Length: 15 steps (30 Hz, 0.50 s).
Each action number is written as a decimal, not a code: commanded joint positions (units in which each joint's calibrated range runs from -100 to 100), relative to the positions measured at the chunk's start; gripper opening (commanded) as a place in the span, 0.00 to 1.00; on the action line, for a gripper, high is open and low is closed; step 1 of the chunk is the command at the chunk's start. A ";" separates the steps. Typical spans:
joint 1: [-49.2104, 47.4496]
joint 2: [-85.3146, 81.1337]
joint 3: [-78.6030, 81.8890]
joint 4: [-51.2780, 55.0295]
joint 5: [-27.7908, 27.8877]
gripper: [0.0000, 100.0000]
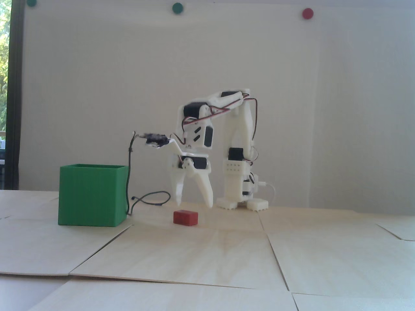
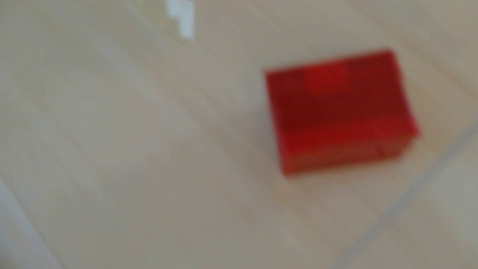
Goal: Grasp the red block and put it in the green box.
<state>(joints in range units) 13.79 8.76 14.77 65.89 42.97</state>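
The red block (image 1: 185,217) lies flat on the pale wooden table, right of the green box (image 1: 92,194), which stands upright with its top open. In the fixed view my white gripper (image 1: 194,203) points down just above and behind the block, open, its two fingers spread with nothing between them. The wrist view is blurred. There the red block (image 2: 341,111) fills the right middle, and a small jagged white patch (image 2: 183,20) shows at the top edge, apart from the block. The green box is out of the wrist view.
A thin black cable (image 1: 150,198) hangs from the wrist camera, runs down the box's right side and loops on the table. The arm's base (image 1: 241,202) stands behind the block. Seams cross the wooden panels (image 1: 207,252). Round dots (image 1: 307,13) sit on the wall.
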 commanded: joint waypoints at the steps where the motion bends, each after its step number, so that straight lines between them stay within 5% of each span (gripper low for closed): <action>1: 0.64 -1.22 -4.66 5.78 0.44 0.41; 15: 0.64 -0.11 -3.77 -7.54 0.39 0.41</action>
<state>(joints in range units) 13.87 8.76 14.23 61.98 43.08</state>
